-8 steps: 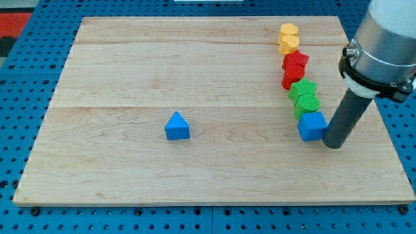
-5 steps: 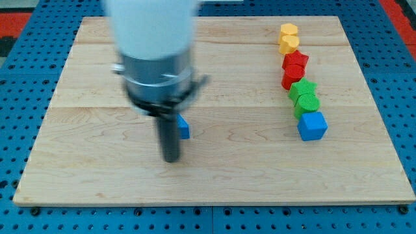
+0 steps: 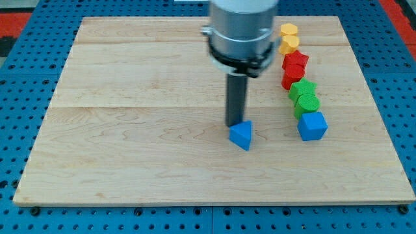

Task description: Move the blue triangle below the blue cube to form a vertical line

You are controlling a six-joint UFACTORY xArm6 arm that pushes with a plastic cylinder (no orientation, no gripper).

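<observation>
The blue triangle [image 3: 242,135] lies on the wooden board [image 3: 130,84], right of centre and left of the blue cube [image 3: 312,125]. My tip [image 3: 234,125] touches the triangle's upper left edge. The blue cube sits at the bottom end of a column of blocks at the view's right. The triangle is about level with the cube, a little lower, with a gap between them.
Above the blue cube runs a column: two green blocks [image 3: 304,96], two red blocks [image 3: 294,68] and two yellow blocks [image 3: 288,38]. The arm's grey body [image 3: 242,29] hangs over the board's top middle.
The tip swung from beside the blue cube to the left of the triangle, then pushed the triangle to the right, toward the cube. The other blocks have not moved.
</observation>
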